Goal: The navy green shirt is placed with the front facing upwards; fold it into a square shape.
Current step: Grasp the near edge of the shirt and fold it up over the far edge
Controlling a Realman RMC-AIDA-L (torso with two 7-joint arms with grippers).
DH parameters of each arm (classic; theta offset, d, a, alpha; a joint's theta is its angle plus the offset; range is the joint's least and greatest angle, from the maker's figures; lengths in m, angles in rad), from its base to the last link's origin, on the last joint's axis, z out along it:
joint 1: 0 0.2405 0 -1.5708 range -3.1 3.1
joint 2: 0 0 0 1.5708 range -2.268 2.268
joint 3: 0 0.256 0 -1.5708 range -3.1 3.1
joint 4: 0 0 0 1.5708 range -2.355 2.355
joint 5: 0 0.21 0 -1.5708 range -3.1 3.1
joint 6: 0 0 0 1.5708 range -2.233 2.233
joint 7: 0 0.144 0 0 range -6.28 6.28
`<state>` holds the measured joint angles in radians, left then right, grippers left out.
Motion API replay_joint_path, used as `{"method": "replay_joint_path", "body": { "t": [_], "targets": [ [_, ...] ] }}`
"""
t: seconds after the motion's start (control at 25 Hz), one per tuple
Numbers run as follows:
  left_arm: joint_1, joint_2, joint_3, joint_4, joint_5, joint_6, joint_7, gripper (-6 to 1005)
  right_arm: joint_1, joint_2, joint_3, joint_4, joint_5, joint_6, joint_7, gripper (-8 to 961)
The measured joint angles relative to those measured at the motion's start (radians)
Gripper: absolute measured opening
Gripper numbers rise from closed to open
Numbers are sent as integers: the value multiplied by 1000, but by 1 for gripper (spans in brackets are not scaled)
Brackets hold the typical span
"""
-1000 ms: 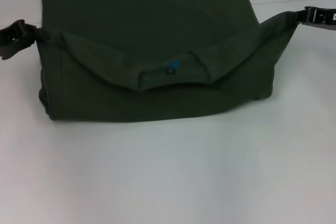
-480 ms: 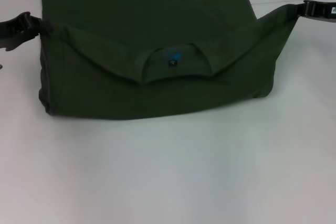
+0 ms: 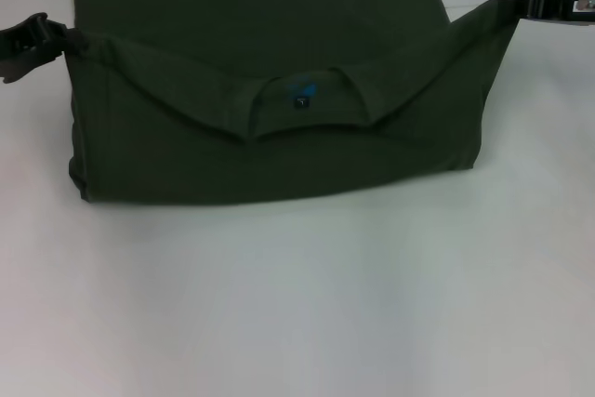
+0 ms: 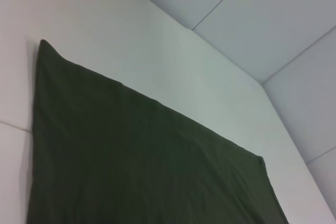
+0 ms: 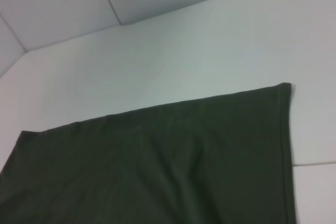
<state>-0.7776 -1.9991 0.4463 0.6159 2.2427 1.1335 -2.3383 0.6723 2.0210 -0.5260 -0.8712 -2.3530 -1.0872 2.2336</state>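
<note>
Across the white surface [image 3: 307, 304] lies the navy green shirt [image 3: 279, 146], partly folded, its collar end doubled over toward the far hem so the plain back shows, with the small blue neck label [image 3: 302, 97] facing up near the middle. At its left corner the left gripper [image 3: 42, 39] has its fingers clenched on cloth; the right gripper [image 3: 535, 5] pinches the raised right corner

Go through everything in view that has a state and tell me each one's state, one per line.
navy green shirt: partly folded, collar end lifted across the rest, held at both corners.
neck label: exposed inside the collar, facing up.
left gripper: shut on the shirt's left corner.
right gripper: shut on the shirt's right corner.
</note>
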Motion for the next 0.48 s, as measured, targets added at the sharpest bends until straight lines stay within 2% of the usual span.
{"method": "replay_joint_path", "body": {
  "t": [0.48],
  "targets": [
    [-1, -5, 18, -1, 1, -11, -2, 30, -4, 7, -7, 1, 0, 15, -3, 36]
  ]
}}
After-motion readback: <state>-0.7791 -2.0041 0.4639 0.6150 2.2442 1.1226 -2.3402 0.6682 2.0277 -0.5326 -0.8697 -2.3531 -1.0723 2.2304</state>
